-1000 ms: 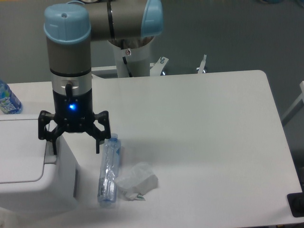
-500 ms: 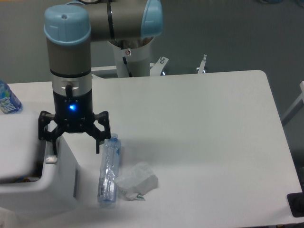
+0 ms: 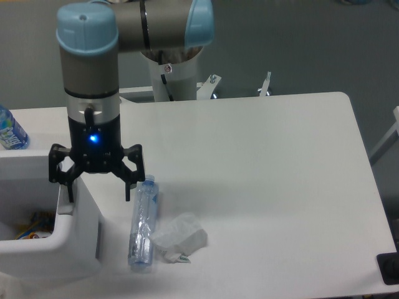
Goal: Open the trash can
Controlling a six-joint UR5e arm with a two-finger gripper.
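Nearest the camera, at the lower left corner, sits the trash can [image 3: 75,249], its white boxy body running off the left edge, and its top now shows an open well with colourful scraps inside rather than a flat lid. Just to its right on the table [image 3: 268,187] lies a clear plastic bottle [image 3: 142,223] on its side, and touching the bottle's lower half is a crumpled piece of white wrapping [image 3: 181,237]. Above the can's right rim hangs my gripper [image 3: 96,190], fingers spread wide and holding nothing; my left fingertip stands right at the rim where the push tab would be, though I cannot make out whether it is pressing or just clear of it. Farther back my arm [image 3: 88,75] rises to the blue-capped joint, and at the far left edge a second bottle with a blue label [image 3: 11,131] peeks in. I judge the opening step to be essentially accomplished: the lid has given way. Compared with a second ago, when the lid lay flat and closed across the top, the cavity is now exposed, having widened through the half-second frame, while I have barely shifted. What the next move calls for, I think, is a straight lift away from the rim without dragging it.
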